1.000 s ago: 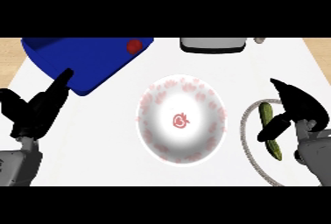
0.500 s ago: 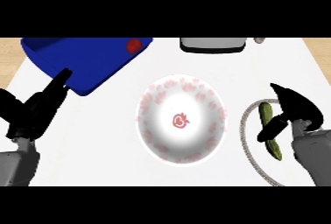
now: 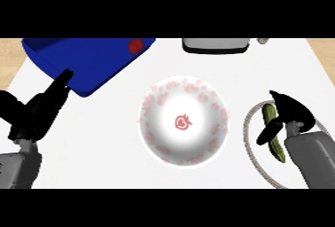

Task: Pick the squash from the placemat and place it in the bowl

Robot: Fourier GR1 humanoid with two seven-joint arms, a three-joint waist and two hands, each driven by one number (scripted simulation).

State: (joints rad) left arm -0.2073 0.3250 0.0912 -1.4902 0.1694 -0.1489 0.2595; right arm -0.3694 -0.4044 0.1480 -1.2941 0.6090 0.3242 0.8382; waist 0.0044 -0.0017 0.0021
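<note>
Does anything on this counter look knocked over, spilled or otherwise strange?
Nothing looks spilled or broken. The bowl stands upright and holds nothing. The squash lies on the placemat under the right hand. The blue tray sits askew, one corner running out of view.

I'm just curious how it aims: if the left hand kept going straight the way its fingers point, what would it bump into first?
The left hand points up and to the right, toward the blue tray. Its fingertips already sit at the tray's near edge, so the tray would likely be met first, though the hand's height above it is unclear.
</note>
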